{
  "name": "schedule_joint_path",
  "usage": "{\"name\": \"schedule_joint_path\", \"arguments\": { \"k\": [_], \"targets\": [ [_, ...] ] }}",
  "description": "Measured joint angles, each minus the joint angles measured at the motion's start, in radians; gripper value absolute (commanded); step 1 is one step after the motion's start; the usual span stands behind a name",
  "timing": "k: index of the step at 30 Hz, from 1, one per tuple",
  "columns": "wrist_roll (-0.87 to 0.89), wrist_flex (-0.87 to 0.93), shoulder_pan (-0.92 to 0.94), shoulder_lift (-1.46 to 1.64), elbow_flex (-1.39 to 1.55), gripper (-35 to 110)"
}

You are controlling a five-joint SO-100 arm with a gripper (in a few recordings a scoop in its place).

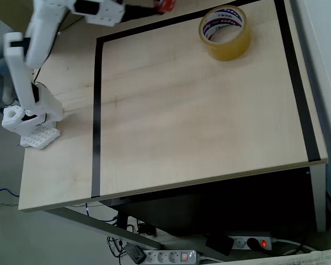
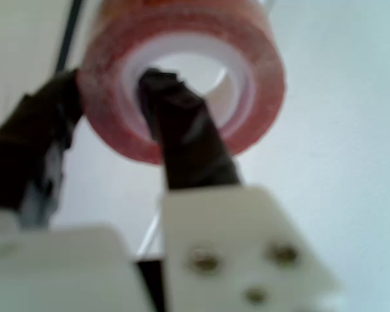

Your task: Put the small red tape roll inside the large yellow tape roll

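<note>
The small red tape roll (image 2: 182,71) fills the top of the wrist view, with one dark finger (image 2: 185,140) through its pale core and the other finger (image 2: 32,156) against its outer left side, so my gripper (image 2: 110,107) is shut on its wall. In the overhead view the roll (image 1: 166,5) shows as a red spot at the top edge, at the tip of the gripper (image 1: 160,8), held above the table. The large yellow tape roll (image 1: 225,32) lies flat at the table's far right, well to the right of the gripper.
The wooden table (image 1: 198,110) carries a black tape rectangle (image 1: 96,110). The white arm's base (image 1: 30,118) is clamped at the left edge. Power strips (image 1: 171,255) and cables lie on the floor below the front edge.
</note>
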Motion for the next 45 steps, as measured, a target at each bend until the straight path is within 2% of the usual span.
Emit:
{"name": "schedule_joint_path", "arguments": {
  "k": [8, 21, 30, 36, 37, 40, 45],
  "targets": [
    [0.0, -0.084, -0.066, -0.287, -0.225, 0],
    [0.0, -0.252, -0.048, -0.565, -0.25, 0],
    [0.0, -0.27, -0.017, -0.591, -0.25, 22],
    [0.0, -0.213, 0.003, -0.591, -0.29, 26],
    [0.0, -0.198, 0.008, -0.591, -0.305, 24],
    [0.0, -0.129, 0.026, -0.591, -0.353, 0],
    [-0.015, 0.13, 0.049, -0.591, -0.433, 0]
  ]
}}
